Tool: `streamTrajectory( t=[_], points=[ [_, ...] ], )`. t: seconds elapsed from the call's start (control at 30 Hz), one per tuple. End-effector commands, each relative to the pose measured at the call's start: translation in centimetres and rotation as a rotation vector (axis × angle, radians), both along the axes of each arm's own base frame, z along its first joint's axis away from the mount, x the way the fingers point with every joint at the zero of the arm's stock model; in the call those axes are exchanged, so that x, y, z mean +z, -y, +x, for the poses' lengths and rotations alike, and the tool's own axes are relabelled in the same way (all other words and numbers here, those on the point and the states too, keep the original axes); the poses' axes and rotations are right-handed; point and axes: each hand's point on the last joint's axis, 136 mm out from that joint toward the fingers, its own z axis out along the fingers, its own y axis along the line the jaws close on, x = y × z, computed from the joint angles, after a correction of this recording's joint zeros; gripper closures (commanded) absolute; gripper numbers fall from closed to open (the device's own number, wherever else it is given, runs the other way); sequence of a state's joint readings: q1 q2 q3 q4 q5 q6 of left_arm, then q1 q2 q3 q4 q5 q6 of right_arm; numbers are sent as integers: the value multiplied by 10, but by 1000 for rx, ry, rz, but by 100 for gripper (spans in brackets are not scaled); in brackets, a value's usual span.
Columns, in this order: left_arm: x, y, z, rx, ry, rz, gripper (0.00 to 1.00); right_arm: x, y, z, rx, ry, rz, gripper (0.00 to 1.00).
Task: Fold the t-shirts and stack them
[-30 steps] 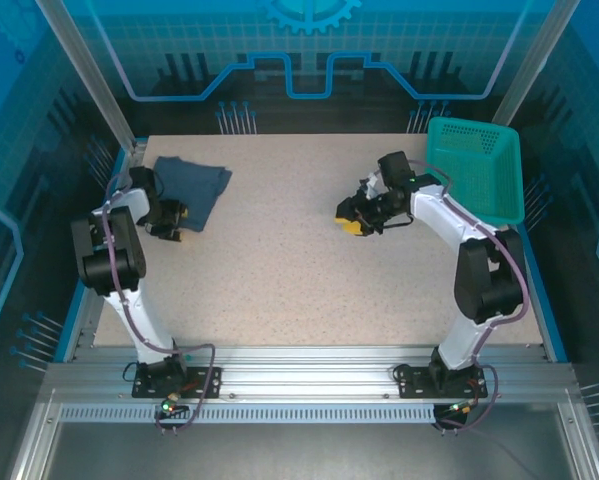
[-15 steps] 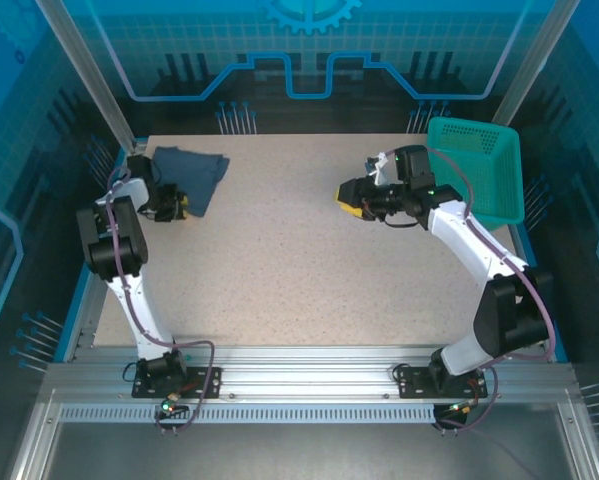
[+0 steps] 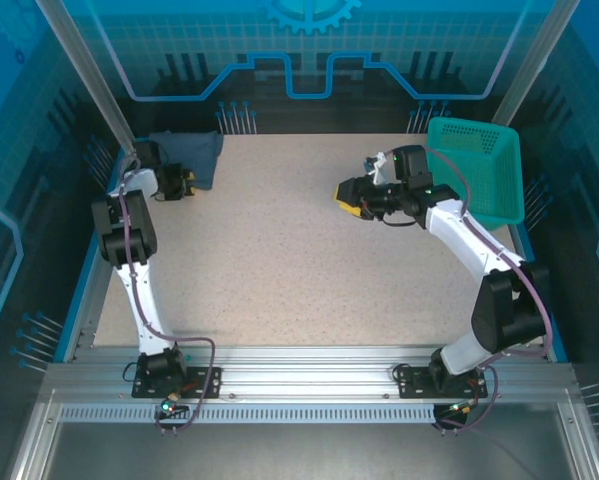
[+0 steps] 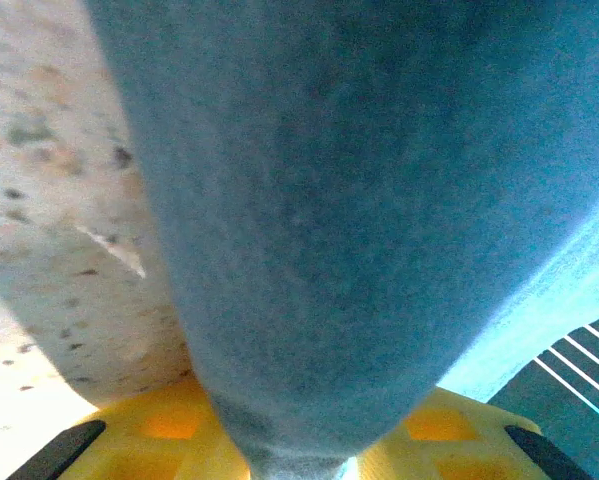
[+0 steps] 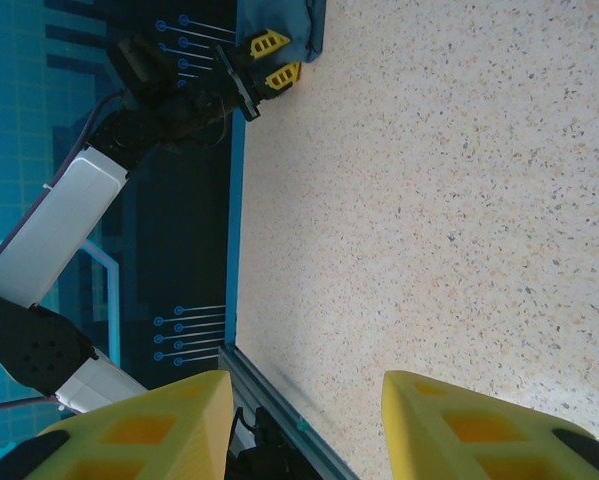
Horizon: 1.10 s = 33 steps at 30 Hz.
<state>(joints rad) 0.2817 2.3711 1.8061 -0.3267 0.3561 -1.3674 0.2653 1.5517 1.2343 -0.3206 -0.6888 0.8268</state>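
The t-shirt [image 3: 191, 155], dark slate-blue, lies bunched in the far-left corner of the table [image 3: 279, 270] in the top external view, reaching up to the far edge. The left gripper [image 3: 184, 183] sits at the shirt's near side, close to the left edge, its yellow tips against the cloth. The right gripper [image 3: 349, 196] hangs over the far-right part of the table, pointing left, well apart from the shirt. The teal basket [image 3: 476, 170] stands in the far-right corner, just beside the right arm's wrist.

In the left wrist view the t-shirt [image 4: 329, 200] fills most of the picture as one thick fold that narrows toward the bottom. There it runs down between the yellow fingers [image 4: 149, 440] of the left gripper [image 4: 299, 455], which are opening around it. Speckled table [image 4: 49, 250] shows on the left.

In the right wrist view the right gripper [image 5: 307, 385] has its fingers [image 5: 149, 430] spread wide, with bare table [image 5: 429, 200] between them. Across the table, at its corner, the left gripper [image 5: 276, 58] is partly open at the edge of the t-shirt [image 5: 279, 15].
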Motion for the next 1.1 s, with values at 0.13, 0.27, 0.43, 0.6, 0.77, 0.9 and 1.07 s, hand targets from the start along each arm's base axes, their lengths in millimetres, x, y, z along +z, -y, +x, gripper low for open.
streamTrajectory(
  t=[0.13,0.27,0.43,0.6,0.77,0.9,1.07],
  points=[
    [0,12,9,-3,60,15,61,1,2,8,-6,3,-4,56],
    [22,18,-3,-27,82,56,38,7,6,10,-21,50,-28,54],
    [101,28,-25,-79,253,174,1,37,34,14,-141,213,-142,45],
    [174,62,-62,-215,403,360,1,44,85,19,-309,228,-256,0],
    [192,76,-120,-314,411,578,1,41,144,6,-438,248,-501,0],
    [217,55,-183,-280,317,990,1,29,214,-15,-631,174,-825,0],
    [208,36,-234,-312,167,1548,1,0,253,-26,-744,249,-947,0]
  ],
)
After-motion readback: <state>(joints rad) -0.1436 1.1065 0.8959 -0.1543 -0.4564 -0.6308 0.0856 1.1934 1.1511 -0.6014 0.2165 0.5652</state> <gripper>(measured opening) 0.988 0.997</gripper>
